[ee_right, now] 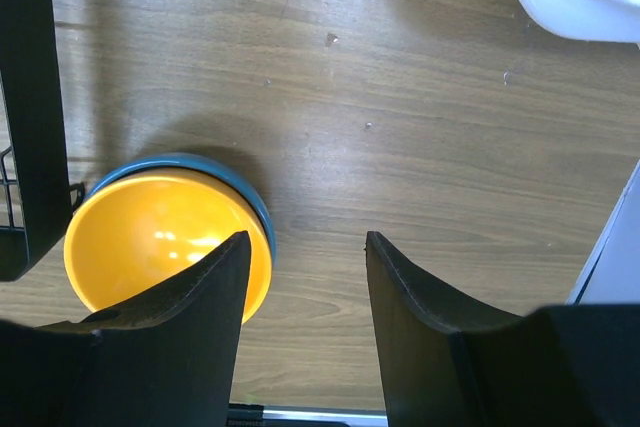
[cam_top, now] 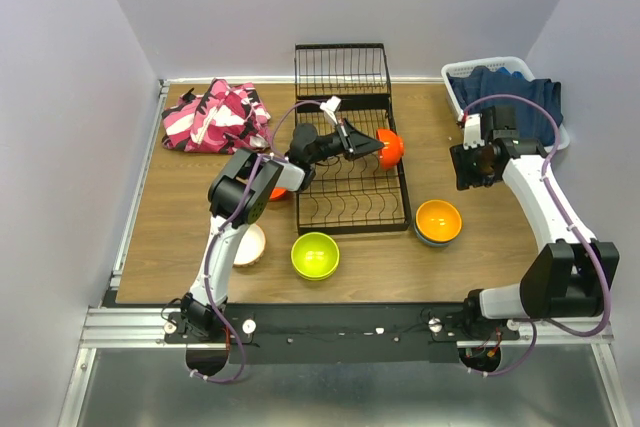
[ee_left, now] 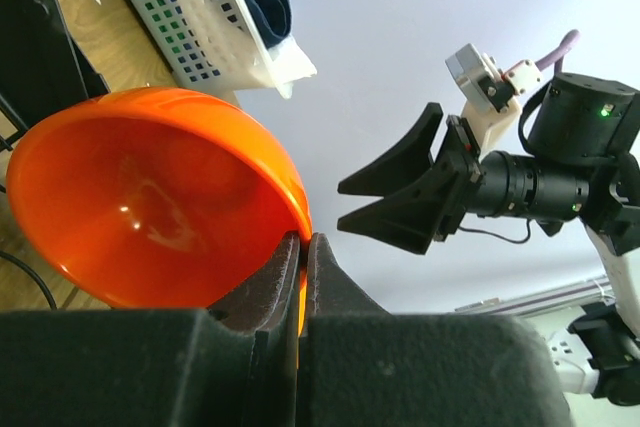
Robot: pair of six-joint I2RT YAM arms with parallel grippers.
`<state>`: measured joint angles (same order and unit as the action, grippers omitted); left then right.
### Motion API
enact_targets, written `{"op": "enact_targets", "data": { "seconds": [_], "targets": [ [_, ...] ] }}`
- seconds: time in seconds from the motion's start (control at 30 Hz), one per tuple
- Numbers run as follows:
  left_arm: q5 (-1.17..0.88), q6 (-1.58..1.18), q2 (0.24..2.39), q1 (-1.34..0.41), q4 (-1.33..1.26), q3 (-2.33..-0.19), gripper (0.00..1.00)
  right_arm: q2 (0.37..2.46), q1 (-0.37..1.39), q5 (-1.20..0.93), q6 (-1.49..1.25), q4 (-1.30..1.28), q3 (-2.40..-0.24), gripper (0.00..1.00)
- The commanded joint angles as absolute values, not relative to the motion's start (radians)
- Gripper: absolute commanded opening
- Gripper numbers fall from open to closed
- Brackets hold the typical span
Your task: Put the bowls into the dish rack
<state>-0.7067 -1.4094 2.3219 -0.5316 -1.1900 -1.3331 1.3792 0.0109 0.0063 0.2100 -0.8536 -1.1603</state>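
Note:
My left gripper (cam_top: pixel 372 145) is shut on the rim of a red-orange bowl (cam_top: pixel 391 149) and holds it tilted over the right edge of the black wire dish rack (cam_top: pixel 350 187). In the left wrist view the fingers (ee_left: pixel 303 242) pinch the bowl's rim (ee_left: pixel 150 197). My right gripper (cam_top: pixel 470 169) is open and empty, above the table right of the rack. An orange bowl (cam_top: pixel 438 219) sits nested in a blue bowl (ee_right: pixel 255 207) below it. A lime green bowl (cam_top: pixel 315 255) and a cream-white bowl (cam_top: pixel 250 245) sit near the front. Another red-orange bowl (cam_top: pixel 278 193) peeks out under my left arm.
A white laundry basket (cam_top: pixel 462 97) with dark blue cloth stands at the back right. A pink patterned cloth (cam_top: pixel 215 115) lies at the back left. The rack's upright wire section (cam_top: pixel 342 71) stands at the back. The right wrist view shows the rack's edge (ee_right: pixel 30 97) left of the nested bowls.

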Motion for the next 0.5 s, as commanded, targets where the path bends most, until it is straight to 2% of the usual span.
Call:
{"op": "enact_targets", "data": {
  "seconds": [0.0,0.47],
  "targets": [
    [-0.793,-1.425,2.365,-0.543,-1.166,-1.331,0.0,1.397,0.005,0.006,0.213,-0.847,-1.206,0.58],
    [-0.844,-1.293,2.37,-0.512,-0.867,-1.396,0.0,1.399,0.005,0.005,0.216,-0.85,-1.212,0.58]
  ]
}}
